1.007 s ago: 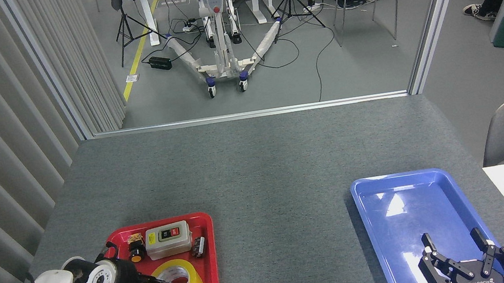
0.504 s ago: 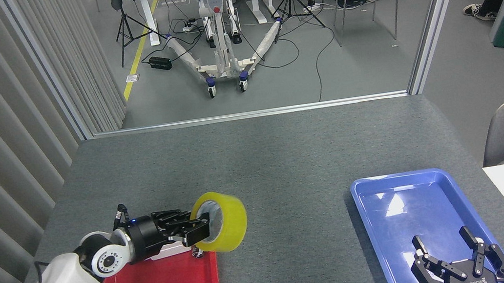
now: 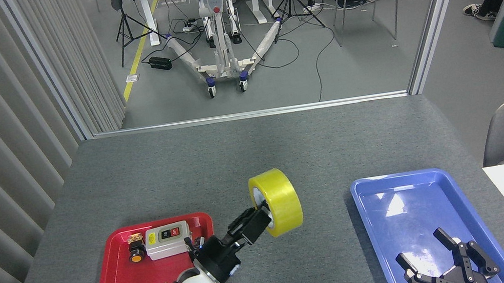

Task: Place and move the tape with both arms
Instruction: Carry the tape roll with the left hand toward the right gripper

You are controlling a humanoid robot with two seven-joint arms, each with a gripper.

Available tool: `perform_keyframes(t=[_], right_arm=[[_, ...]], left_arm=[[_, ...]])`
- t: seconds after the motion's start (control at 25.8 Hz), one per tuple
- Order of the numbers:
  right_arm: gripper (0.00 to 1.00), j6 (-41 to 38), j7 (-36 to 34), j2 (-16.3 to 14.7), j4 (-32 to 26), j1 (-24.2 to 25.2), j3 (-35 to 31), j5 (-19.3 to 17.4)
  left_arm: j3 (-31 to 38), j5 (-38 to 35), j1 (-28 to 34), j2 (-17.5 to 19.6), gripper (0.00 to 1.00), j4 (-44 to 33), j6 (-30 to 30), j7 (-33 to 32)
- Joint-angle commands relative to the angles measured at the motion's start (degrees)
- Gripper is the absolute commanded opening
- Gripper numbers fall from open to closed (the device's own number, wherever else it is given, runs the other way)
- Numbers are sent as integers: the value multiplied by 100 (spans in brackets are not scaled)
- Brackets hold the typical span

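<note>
**Head view: tape roll held over bare table, midway between the two trays**

Your left gripper (image 3: 262, 216) is pinching the tape (image 3: 276, 201) by its rim, one finger tucked into the core and the rest against the outer band, with the yellow roll standing on edge in the air. It hangs over the grey table (image 3: 254, 156), past the right edge of the red tray (image 3: 118, 278) and well short of the blue tray (image 3: 377, 222). The grey switch box (image 3: 167, 239) sits behind in the red tray.

Your right gripper (image 3: 446, 257) waits high over the near end of the blue tray, fingers spread and holding nothing.

To do this step well, you should lower the roll onto open table between the trays, where the right arm can reach it. Lay it flat if you can; released on edge, a roll like this would probably wander off. Spread the fingers only once it rests on the table, then draw the left arm back toward the red tray so the right gripper has a clear line in.
</note>
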Motion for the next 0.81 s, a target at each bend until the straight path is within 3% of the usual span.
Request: perform_keyframes(t=[0.0, 0.27, 0.77], right_arm=[[100, -462, -150, -9, 14, 16, -84, -20], [100, -1034, -247, -18, 49, 24, -66, -20], [99, -1297, -273, -35, 128, -81, 136, -187]], left_arm=[[-353, 29, 140, -403, 0, 460, -7, 41], [-1434, 758, -80, -605, 0, 680, -7, 155], [-1724, 741, 96, -535, 0, 320, -7, 278]])
